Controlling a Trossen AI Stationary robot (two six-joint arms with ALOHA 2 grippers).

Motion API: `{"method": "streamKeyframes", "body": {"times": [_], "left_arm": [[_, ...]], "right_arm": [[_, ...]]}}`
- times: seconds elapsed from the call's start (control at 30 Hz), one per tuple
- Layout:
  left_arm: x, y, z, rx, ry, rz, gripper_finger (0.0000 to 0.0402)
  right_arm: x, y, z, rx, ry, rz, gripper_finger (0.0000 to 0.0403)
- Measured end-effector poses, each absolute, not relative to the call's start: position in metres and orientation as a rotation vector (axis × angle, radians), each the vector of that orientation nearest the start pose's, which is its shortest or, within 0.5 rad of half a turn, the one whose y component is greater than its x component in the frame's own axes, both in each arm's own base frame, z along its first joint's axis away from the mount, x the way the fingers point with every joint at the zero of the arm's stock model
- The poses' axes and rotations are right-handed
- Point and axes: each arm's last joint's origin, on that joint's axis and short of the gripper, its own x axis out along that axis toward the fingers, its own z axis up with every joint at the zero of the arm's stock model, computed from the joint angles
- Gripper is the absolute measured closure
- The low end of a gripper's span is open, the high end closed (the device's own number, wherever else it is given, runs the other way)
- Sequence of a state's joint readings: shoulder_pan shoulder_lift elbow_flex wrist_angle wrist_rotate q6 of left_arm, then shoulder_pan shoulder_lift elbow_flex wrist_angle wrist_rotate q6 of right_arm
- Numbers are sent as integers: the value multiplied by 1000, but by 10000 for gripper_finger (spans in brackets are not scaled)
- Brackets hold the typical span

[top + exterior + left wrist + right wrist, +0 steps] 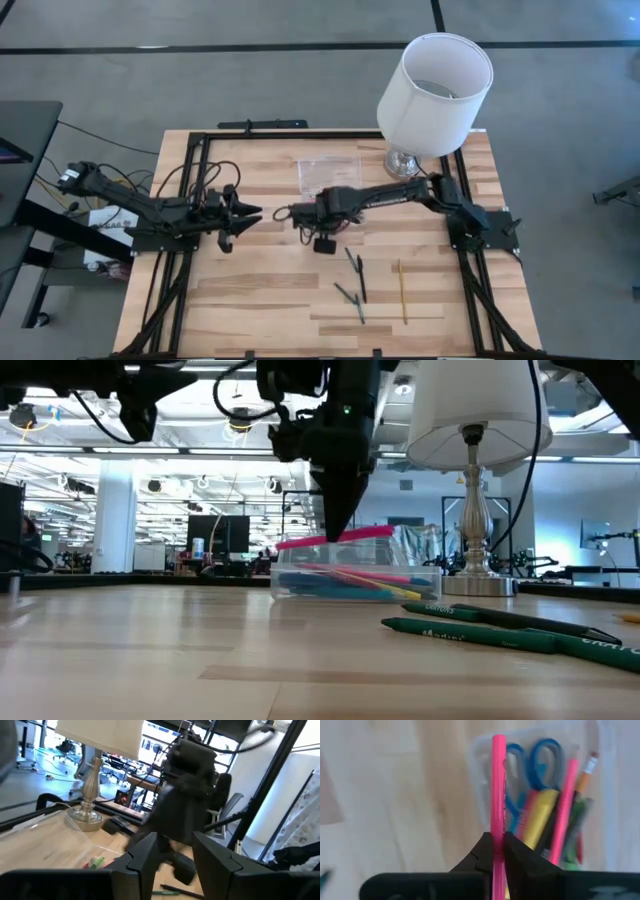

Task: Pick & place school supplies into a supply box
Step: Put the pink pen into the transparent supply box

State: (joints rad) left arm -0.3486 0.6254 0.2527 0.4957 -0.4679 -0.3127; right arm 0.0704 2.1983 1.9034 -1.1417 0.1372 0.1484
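The right pincer [498,851] pinches a pink pen [498,790] just above the clear supply box [355,580], which holds blue-handled scissors [547,762] and other pens. The left pincer [248,215] hovers spread beside it over the tabletop [260,290].

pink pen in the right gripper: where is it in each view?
High: not discernible; right gripper sits just below the box.
Low: pink pen lies level, above the box, under the dark gripper.
Left wrist: not visible.
Right wrist: centre, upright, pinched between the fingers, beside the box.
Shared landmark: lamp, right of the box in high and low.
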Motion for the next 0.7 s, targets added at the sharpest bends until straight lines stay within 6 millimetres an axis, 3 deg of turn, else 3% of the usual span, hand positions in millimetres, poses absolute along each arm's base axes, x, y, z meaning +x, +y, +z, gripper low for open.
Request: {"method": "streamKeyframes", "body": {"times": [0.4, 0.7], "left_arm": [[143, -43, 235, -389, -114, 77, 286], [143, -43, 235, -405, -114, 76, 286]], "right_arm": [[435, -33, 208, 25, 1463, -227, 391], [428, -63, 205, 127, 1503, -220, 387]]}}
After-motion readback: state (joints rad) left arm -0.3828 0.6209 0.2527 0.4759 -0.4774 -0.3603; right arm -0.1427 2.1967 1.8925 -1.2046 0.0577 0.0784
